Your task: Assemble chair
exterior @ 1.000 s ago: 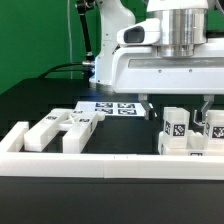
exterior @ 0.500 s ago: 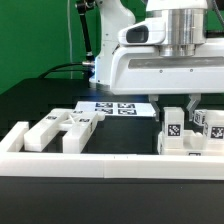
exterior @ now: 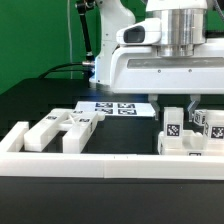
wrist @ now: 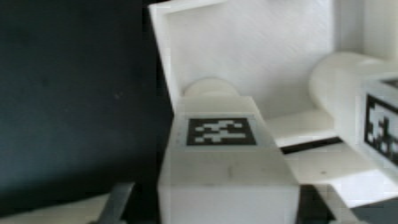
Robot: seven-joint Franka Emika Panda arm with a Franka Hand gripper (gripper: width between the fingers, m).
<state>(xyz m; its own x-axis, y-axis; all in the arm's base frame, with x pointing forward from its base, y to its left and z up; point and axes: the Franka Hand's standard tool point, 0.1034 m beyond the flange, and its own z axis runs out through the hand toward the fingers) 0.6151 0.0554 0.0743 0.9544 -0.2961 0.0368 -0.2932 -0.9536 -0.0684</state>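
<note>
Several white chair parts with black-and-white tags lie on the black table. At the exterior view's right my gripper hangs over a cluster of parts, shut on an upright tagged block. In the wrist view that block fills the space between the two fingers, which press on its sides. A second tagged part stands just beside it, shown in the wrist view as a rounded tagged part. Behind them lies a flat white slab.
More loose white parts lie at the exterior view's left. The marker board lies flat behind them. A long low white border rail runs along the front. The arm's big white body hangs over the right half.
The jaws stood wide apart a second ago and have since closed in on the tagged block. Over the last half second nothing has moved.
</note>
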